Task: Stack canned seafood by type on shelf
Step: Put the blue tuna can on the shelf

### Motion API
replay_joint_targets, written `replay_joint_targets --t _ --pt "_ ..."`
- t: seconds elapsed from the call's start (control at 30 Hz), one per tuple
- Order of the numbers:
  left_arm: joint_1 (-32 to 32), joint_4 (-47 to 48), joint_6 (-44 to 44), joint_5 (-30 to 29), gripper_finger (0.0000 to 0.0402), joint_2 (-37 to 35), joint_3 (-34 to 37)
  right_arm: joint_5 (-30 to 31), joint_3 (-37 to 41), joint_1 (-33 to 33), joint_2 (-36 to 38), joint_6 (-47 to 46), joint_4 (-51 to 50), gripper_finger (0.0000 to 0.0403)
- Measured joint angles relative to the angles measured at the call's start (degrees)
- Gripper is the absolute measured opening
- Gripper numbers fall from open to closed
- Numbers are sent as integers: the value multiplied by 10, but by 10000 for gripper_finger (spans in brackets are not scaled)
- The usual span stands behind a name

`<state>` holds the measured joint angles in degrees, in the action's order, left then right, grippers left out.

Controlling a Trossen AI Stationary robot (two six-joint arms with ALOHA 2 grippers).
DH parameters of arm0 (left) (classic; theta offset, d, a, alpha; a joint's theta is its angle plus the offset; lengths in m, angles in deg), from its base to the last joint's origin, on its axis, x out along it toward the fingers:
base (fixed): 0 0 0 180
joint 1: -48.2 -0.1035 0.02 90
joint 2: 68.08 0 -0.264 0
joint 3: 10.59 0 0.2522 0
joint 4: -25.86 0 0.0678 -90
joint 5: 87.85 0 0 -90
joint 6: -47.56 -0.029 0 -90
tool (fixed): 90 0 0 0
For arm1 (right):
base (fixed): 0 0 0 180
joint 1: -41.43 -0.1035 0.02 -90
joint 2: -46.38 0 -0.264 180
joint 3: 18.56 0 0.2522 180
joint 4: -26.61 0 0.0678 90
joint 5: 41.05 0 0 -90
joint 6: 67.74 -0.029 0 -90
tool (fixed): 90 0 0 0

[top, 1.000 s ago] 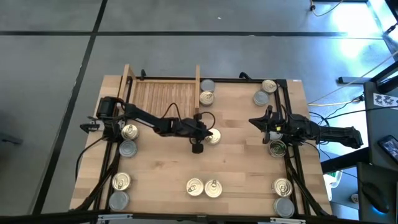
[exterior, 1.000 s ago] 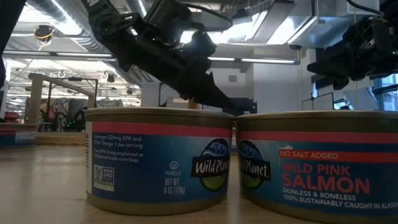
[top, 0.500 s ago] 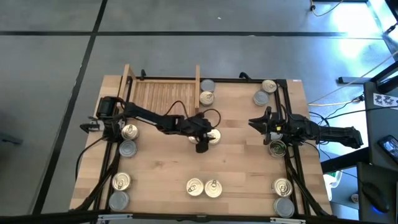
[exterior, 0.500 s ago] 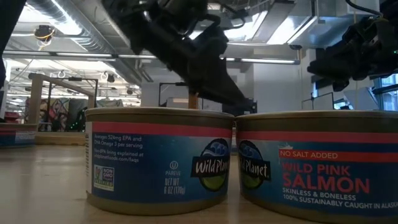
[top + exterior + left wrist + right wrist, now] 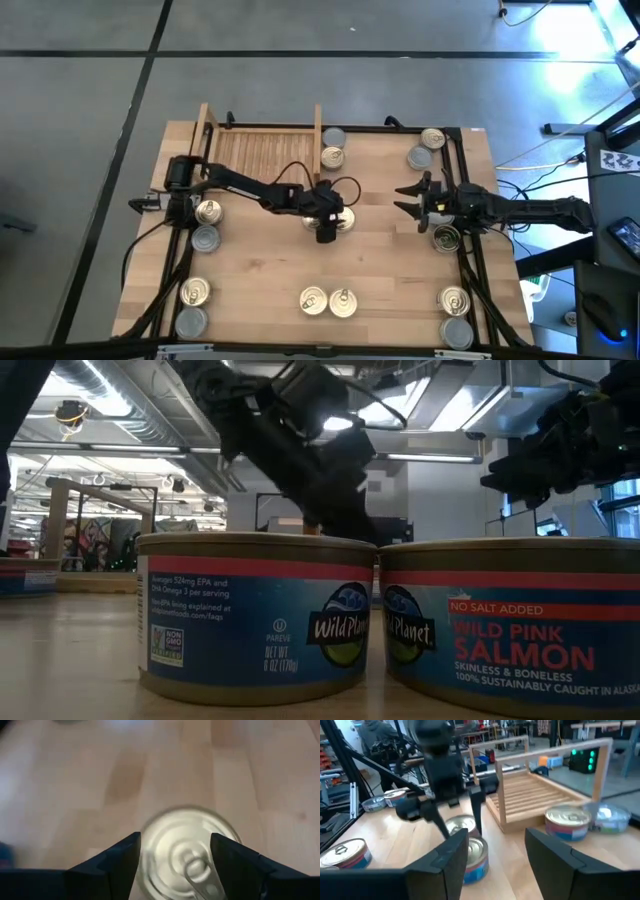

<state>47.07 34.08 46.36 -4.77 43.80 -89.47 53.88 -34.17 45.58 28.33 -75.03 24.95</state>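
The canned seafood lies spread over the table as short round tins, some with golden tops and some with grey. Two golden pull-tab tins stand on their bases at the table's middle. My left gripper [image 5: 333,215] [image 5: 175,845] hangs open over it, slanting down from the table's left, one finger on either side of one tin. My right gripper [image 5: 402,197] [image 5: 495,845] hovers open and level, right of those tins, with nothing between its fingers. The light-wood shelf [image 5: 265,155] stands at the far left.
Two tins [image 5: 332,157] stand beside the shelf's right board [image 5: 318,125]. More tins stand in pairs along the left edge [image 5: 206,225], near edge [image 5: 328,300], right edge [image 5: 445,238] and far right [image 5: 427,147]. Two salmon tins [image 5: 255,620] fill the low view.
My left arm has barely moved, its gripper still over the middle tins. My right gripper has opened; its fingertips now stand apart in the high view. No tin has moved.
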Motion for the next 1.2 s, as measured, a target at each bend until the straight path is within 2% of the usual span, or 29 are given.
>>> replay_joint_targets --t 0.33,0.53,0.7,0.83,0.93,1.1,1.2 --pt "-14 35 -14 44 215 9 -1 -39 0 0 -147 22 104 200" --pt "-22 -48 -3 65 208 10 43 -73 -9 0 -219 56 167 200" --pt "-13 -134 -4 68 207 47 34 -77 -66 0 -259 101 118 200" --pt "-6 -147 1 70 207 88 -9 -75 -122 0 -282 133 52 200" --pt "-4 -99 6 71 207 94 -46 -76 -162 0 -294 151 -15 200" --pt "0 12 6 69 207 60 -78 -80 -209 -1 -306 152 -107 200" --pt "0 29 -3 69 207 37 -80 -95 -211 -2 -315 152 -116 200"
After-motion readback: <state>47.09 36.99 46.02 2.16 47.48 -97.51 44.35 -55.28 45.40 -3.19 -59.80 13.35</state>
